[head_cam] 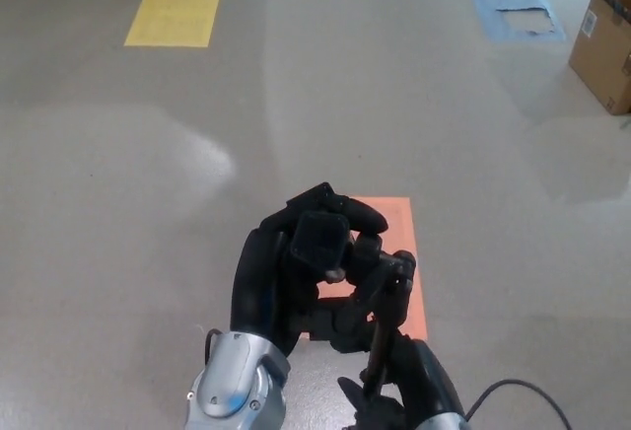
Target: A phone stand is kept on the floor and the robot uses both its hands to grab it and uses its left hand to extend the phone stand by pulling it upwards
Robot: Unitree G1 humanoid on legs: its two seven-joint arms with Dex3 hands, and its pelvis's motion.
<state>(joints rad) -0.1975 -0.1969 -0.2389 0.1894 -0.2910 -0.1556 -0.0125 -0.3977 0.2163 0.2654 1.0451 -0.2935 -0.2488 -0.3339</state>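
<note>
Wide grey floor [325, 105] here, smooth and faintly glossy, with pale patches of light spreading across the left and the right of it. Three flat coloured sheets lie on it: a yellow sheet [174, 14] far up on the left, a blue sheet [515, 8] far up on the right with a whitish patch in its middle, and an orange sheet [404, 252] close in, right under the action. A cardboard box [603, 43] sits at the right edge, just beside the blue sheet and partly cut off by the frame. A dark object pokes in at the top edge, too little of it to name.

Plenty of bare floor between the near work and those far sheets; nothing stands close to the hands.

Down low at centre, the left hand [281, 277] has its fingers curled tight around the top of the black phone stand [340, 262], over the orange sheet. The right hand [404, 381] sits just below, clamped on the stand's thin stem. A black cable [523, 395] loops by the right wrist at the bottom edge.
</note>
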